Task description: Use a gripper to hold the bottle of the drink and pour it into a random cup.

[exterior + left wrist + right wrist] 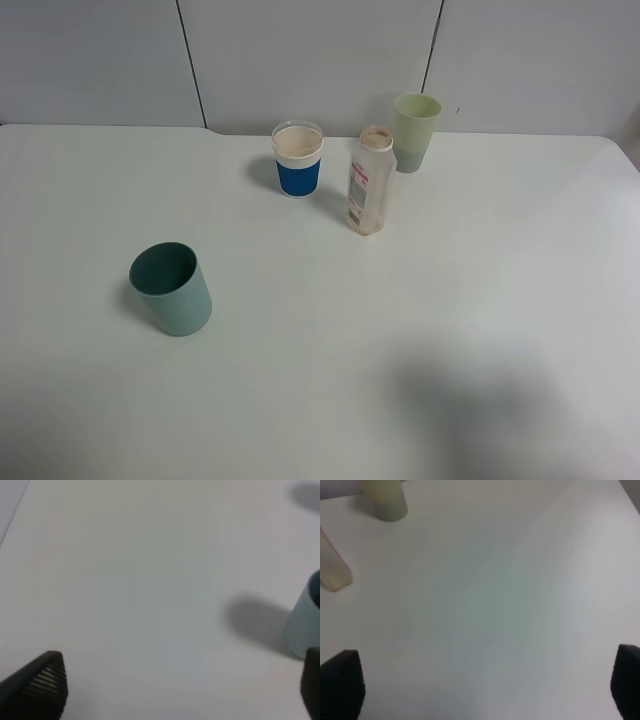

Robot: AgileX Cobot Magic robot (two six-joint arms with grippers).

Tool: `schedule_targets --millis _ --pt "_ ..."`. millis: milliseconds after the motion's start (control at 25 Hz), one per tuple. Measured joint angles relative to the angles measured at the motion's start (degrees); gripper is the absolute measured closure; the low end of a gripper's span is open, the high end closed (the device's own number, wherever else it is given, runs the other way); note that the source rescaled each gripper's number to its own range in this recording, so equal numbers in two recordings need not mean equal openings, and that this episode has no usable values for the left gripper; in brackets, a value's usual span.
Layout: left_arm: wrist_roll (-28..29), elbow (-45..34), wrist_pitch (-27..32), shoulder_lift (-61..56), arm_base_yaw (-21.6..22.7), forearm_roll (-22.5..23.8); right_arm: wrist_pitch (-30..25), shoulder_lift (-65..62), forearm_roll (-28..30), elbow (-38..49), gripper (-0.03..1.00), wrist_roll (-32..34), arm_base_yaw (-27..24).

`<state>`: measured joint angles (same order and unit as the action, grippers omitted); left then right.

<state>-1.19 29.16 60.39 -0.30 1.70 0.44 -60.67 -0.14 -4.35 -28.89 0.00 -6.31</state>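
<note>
The translucent bottle (371, 181) with a pink-and-white label stands upright on the white table, between a blue-and-white cup (298, 159) and a pale green cup (415, 131). A teal cup (171, 288) stands at the front left. Neither arm shows in the exterior high view. In the left wrist view my left gripper (182, 682) is open and empty over bare table, with the teal cup (304, 625) at the frame's edge. In the right wrist view my right gripper (485, 680) is open and empty, well apart from the bottle's base (334, 570) and the pale green cup (385, 500).
The white table (450, 330) ends at a grey panelled wall (300, 50) behind the cups. A soft shadow lies on the table at the front right (480, 400).
</note>
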Motion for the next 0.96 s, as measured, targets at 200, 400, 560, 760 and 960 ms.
schedule_targets --millis 200,400,560,760,960 --pt "0.00 0.00 0.00 0.00 0.00 0.00 0.00 0.00 0.00 0.00 -0.03 0.00 0.00" --pt "0.00 0.00 0.00 0.00 0.00 0.00 0.00 0.00 0.00 0.00 -0.03 0.00 0.00" --pt "0.00 0.00 0.00 0.00 0.00 0.00 0.00 0.00 0.00 0.00 -0.03 0.00 0.00" --pt "0.00 0.00 0.00 0.00 0.00 0.00 0.00 0.00 0.00 0.00 -0.03 0.00 0.00" --pt "0.00 0.00 0.00 0.00 0.00 0.00 0.00 0.00 0.00 0.00 -0.03 0.00 0.00"
